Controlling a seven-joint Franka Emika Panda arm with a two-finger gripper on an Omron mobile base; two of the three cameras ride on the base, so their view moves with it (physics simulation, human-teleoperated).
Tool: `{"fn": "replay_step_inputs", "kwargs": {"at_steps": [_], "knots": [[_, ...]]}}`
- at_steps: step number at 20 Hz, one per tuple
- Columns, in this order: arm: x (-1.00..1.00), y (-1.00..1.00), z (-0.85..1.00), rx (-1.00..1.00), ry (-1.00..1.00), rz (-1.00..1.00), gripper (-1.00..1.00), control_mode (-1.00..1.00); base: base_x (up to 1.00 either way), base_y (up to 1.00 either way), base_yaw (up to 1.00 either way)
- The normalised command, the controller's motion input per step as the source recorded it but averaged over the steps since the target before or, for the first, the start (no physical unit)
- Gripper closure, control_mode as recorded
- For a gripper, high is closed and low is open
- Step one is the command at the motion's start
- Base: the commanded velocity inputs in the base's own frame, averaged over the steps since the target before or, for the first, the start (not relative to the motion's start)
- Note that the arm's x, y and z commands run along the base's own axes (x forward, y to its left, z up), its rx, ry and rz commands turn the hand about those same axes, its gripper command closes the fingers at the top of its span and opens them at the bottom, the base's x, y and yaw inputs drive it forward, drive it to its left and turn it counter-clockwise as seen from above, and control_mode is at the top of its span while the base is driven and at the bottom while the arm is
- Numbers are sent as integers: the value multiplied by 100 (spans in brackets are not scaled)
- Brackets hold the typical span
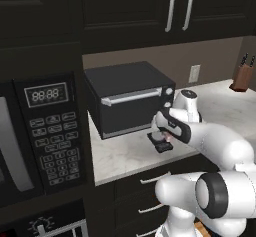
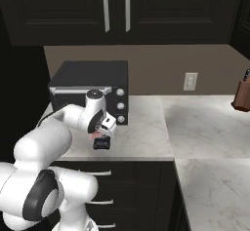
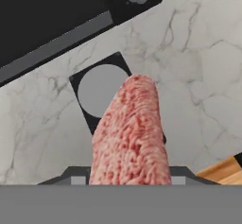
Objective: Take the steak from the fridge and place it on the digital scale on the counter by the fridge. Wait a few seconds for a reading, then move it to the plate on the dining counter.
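The pinkish-red steak hangs lengthwise from my gripper, which is shut on it; my fingertips show on both sides of the meat in the hand view. Right below lies the digital scale, a small black square pad with a grey round disc, partly covered by the steak. In the base views the scale sits on the marble counter near its front edge, before the toaster oven, with my gripper a short way above it. The fridge, the plate and the dining counter are out of view.
A big black toaster oven with a silver handle stands close behind the scale. The black built-in microwave panel rises on the left. A knife block stands far right on the wall counter. Dark cabinets hang overhead.
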Motion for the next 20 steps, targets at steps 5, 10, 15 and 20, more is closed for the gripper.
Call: {"fn": "replay_step_inputs", "kwargs": {"at_steps": [5,10,15,20], "knots": [[37,1,-24,0,0,0,100,-100,0,0,0],[26,11,-22,0,0,0,100,-100,0,0,0],[31,9,-16,0,0,0,100,-100,0,0,0],[33,1,-21,0,0,0,100,-100,0,0,0]]}}
